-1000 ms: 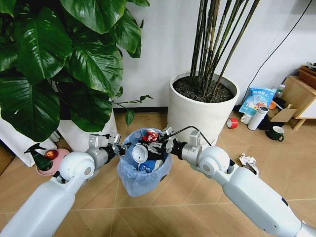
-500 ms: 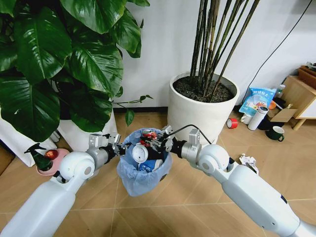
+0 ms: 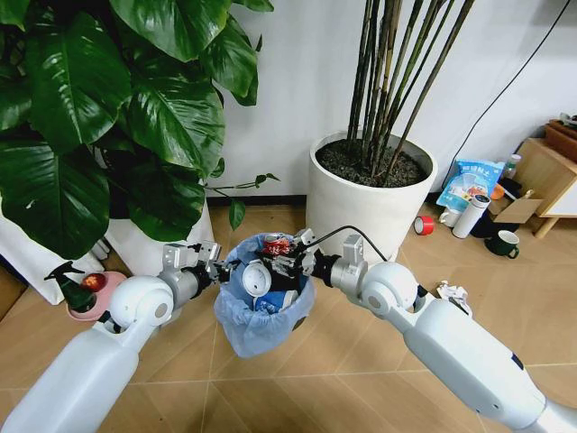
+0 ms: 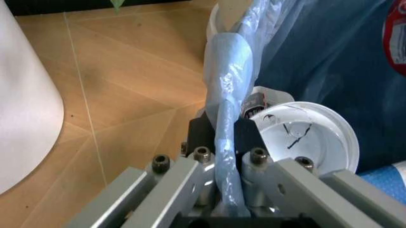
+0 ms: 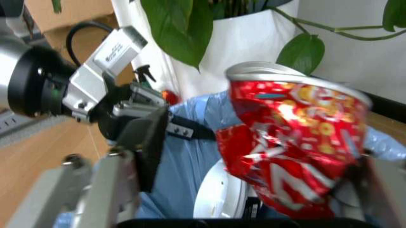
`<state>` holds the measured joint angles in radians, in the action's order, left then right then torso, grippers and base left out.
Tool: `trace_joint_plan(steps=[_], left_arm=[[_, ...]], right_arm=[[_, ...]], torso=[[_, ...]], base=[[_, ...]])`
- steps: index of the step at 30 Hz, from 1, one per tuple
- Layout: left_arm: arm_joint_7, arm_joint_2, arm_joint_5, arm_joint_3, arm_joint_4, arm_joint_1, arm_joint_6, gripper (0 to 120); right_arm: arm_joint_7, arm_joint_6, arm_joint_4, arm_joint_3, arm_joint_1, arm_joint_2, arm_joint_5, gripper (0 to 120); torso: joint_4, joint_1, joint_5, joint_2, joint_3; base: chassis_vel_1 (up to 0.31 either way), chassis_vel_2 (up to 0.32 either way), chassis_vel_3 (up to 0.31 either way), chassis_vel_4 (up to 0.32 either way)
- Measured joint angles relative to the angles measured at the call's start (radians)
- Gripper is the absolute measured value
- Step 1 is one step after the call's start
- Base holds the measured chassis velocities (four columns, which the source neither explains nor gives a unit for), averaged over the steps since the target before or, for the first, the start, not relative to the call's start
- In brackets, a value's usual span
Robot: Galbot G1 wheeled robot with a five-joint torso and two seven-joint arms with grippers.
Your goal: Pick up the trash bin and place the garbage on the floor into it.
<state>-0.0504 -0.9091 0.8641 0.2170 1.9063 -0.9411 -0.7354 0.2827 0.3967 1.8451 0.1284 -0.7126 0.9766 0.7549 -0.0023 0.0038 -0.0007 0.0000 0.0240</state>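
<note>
Left end effector (image 3: 219,268) pinches the trash bin (image 3: 261,307) rim, holding it off the floor; right end effector (image 3: 281,262) releases a crushed red can (image 3: 277,245) over the opening

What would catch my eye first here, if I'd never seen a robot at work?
Probably the two white arms meeting over a small trash bin lined with a blue bag, held off the floor by the left tool, which pinches its rim. The right tool is releasing a crushed red can just above the bin's opening, where a white round lid already lies. Behind them stand a big-leafed plant and a white plant pot.
</note>
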Motion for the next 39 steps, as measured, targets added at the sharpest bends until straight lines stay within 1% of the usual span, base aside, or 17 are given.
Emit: trace_joint_plan(steps=[1, 2, 3, 4, 5, 6, 7, 8, 12, 23, 28, 32, 34, 36, 39], left_arm=[[0.000, 0.000, 0.000, 0.000, 0.000, 0.000, 0.000, 0], [0.000, 0.000, 0.000, 0.000, 0.000, 0.000, 0.000, 0], [0.000, 0.000, 0.000, 0.000, 0.000, 0.000, 0.000, 0], [0.000, 0.000, 0.000, 0.000, 0.000, 0.000, 0.000, 0], [0.000, 0.001, 0.000, 0.000, 0.000, -0.001, 0.000, 0], [0.000, 0.001, 0.000, 0.000, 0.000, -0.001, 0.000, 0], [0.000, 0.001, -0.001, 0.000, 0.001, -0.002, 0.000, 0], [0.000, 0.001, -0.001, 0.000, 0.001, -0.002, 0.000, 0], [-0.001, 0.003, -0.001, 0.000, 0.002, -0.001, 0.000, 0], [-0.002, 0.001, -0.001, -0.003, -0.003, 0.004, 0.000, 0], [-0.003, 0.001, -0.001, -0.002, -0.001, 0.003, 0.000, 0], [-0.007, 0.003, 0.000, 0.000, 0.004, 0.000, 0.000, 0], [-0.011, 0.006, 0.001, 0.006, 0.008, -0.004, 0.000, 0], [-0.012, 0.006, 0.001, 0.007, 0.008, -0.004, 0.000, 0], [-0.015, 0.003, 0.001, 0.017, 0.012, -0.015, 0.000, 0]], right_arm=[[0.004, 0.003, 0.000, 0.000, 0.000, -0.002, -0.008, 71], [0.005, 0.005, 0.000, 0.000, 0.000, -0.004, -0.010, 75], [0.006, 0.007, 0.000, -0.002, -0.002, -0.005, -0.010, 79], [0.006, 0.007, 0.000, -0.002, -0.002, -0.005, -0.010, 79], [0.006, 0.008, 0.000, -0.005, -0.008, -0.009, -0.012, 86], [0.006, 0.008, 0.000, -0.006, -0.008, -0.010, -0.012, 87], [0.008, 0.006, 0.000, -0.012, -0.017, -0.016, -0.015, 94], [0.008, 0.006, 0.001, -0.013, -0.019, -0.017, -0.016, 98], [0.008, 0.003, 0.013, -0.025, -0.034, -0.028, -0.014, 100], [0.010, 0.002, 0.056, -0.046, -0.040, -0.054, 0.016, 100], [0.006, -0.005, 0.055, -0.049, -0.024, -0.047, 0.029, 100], [-0.030, -0.010, 0.056, -0.067, -0.023, -0.034, 0.044, 100], [-0.068, -0.021, 0.069, -0.101, -0.046, -0.032, 0.049, 100], [-0.075, -0.022, 0.073, -0.111, -0.055, -0.032, 0.049, 100], [-0.112, -0.028, 0.127, -0.196, -0.150, -0.049, 0.029, 100]], torso=[[0.0000, 0.000, 0.0000, 0.000, 0.000], [0.0000, 0.000, 0.0000, 0.000, 0.000], [0.0000, 0.000, 0.0000, 0.000, 0.000], [0.0000, 0.000, 0.0000, 0.000, 0.000], [0.0000, 0.000, 0.0000, 0.000, 0.000], [0.0000, 0.000, 0.0001, 0.000, 0.000], [0.0000, 0.000, 0.0000, 0.000, 0.000], [-0.0001, 0.000, 0.0000, 0.000, 0.000], [0.0000, 0.000, 0.0000, 0.000, 0.000], [0.0000, 0.000, 0.0000, 0.000, 0.000], [0.0000, 0.000, 0.0000, 0.000, 0.000], [0.0001, 0.000, -0.0001, 0.000, 0.000], [0.0002, 0.000, 0.0001, 0.000, 0.000], [0.0003, 0.000, 0.0001, 0.000, 0.000], [-0.0002, 0.000, 0.0003, 0.000, 0.000]], base=[[0.000, 0.000, 0.000, 0.000], [0.000, 0.000, 0.000, 0.000], [0.000, 0.000, 0.000, 0.000], [0.000, 0.000, 0.000, 0.000], [0.000, 0.000, 0.000, 0.000], [0.000, 0.000, 0.000, 0.000], [0.000, 0.000, 0.000, 0.000], [0.000, 0.000, 0.000, 0.000], [0.000, 0.000, 0.000, 0.000], [0.000, 0.000, 0.000, 0.000], [0.000, 0.000, 0.000, 0.000], [0.000, 0.000, 0.000, 0.000], [0.000, 0.000, 0.000, 0.000], [0.000, 0.000, 0.000, 0.000], [0.000, 0.000, 0.000, 0.000]])
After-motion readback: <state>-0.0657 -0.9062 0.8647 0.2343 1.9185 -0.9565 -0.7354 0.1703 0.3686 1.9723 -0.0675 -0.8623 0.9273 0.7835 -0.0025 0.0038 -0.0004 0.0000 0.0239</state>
